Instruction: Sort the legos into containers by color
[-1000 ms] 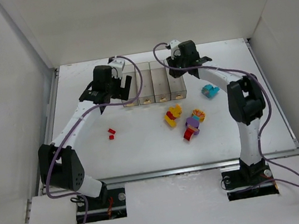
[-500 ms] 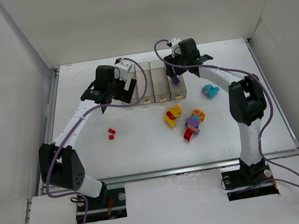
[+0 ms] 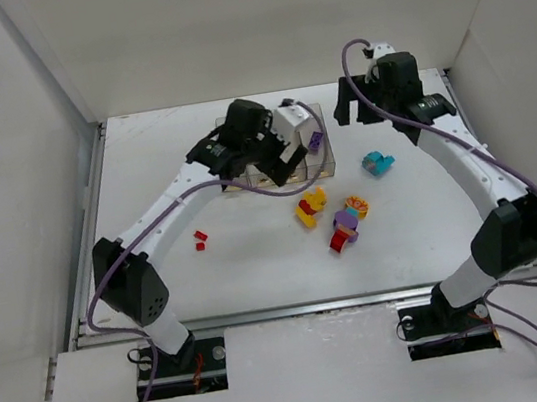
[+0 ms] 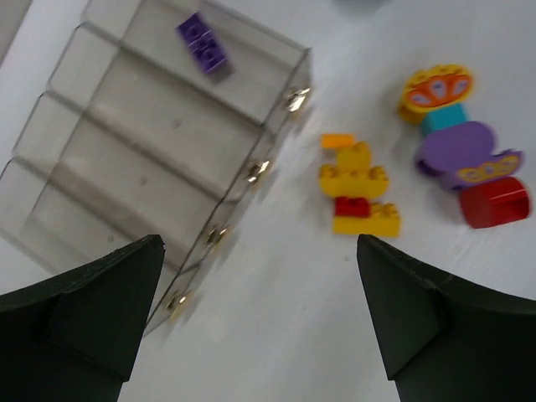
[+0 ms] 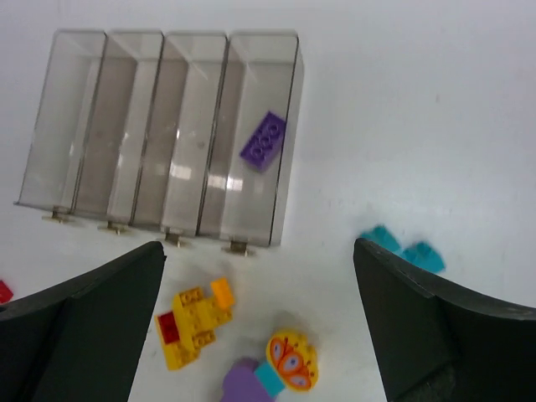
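Near the left edge of the white tabletop (image 3: 259,273) lie two tiny red plastic bricks (image 3: 200,238), loose and easy to pick. My left gripper (image 4: 260,251) hovers over the row of four clear greyish plastic bins (image 5: 107,126) by the far edge, jaws wide and holding nothing. A flat purple studded brick (image 5: 263,141) lies in the right-end bin, which I judge makes that one the purple bin; I see nothing in the other three. In front sit a yellow-and-red brick clump (image 4: 360,188) and a purple, teal, orange and red clump (image 4: 465,159); both need pulling apart. Two teal bricks (image 5: 402,249) lie further right. My right gripper (image 5: 258,247) hangs above, spread wide and empty.
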`<state>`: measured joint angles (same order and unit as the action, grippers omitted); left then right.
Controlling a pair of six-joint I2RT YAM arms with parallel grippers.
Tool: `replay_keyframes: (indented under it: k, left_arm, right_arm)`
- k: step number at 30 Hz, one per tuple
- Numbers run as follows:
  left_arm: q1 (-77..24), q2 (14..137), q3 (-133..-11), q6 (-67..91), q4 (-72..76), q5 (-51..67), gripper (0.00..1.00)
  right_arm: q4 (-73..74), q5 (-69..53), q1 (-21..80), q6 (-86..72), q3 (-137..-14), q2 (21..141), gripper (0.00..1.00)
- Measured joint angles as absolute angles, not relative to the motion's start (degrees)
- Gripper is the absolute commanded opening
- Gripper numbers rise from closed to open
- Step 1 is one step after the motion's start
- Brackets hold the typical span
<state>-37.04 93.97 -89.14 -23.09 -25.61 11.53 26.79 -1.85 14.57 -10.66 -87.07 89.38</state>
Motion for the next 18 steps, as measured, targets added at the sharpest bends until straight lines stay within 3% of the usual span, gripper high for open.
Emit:
replay_keyframes:
  k: [9, 18]
  left_arm:
    - [-51.6, 104.4, -92.9, -17.0, -26.4, 18.9, 1.00]
    - [-53.2, 117.2, -97.6, -6.3, -26.8, 18.6, 1.00]
  right_arm:
    - [38.2, 1.9, 12.4, -18.7, -74.1, 76.8, 1.00]
    - [39.4, 6.6, 5.0, -23.6, -72.2, 66.8, 1.00]
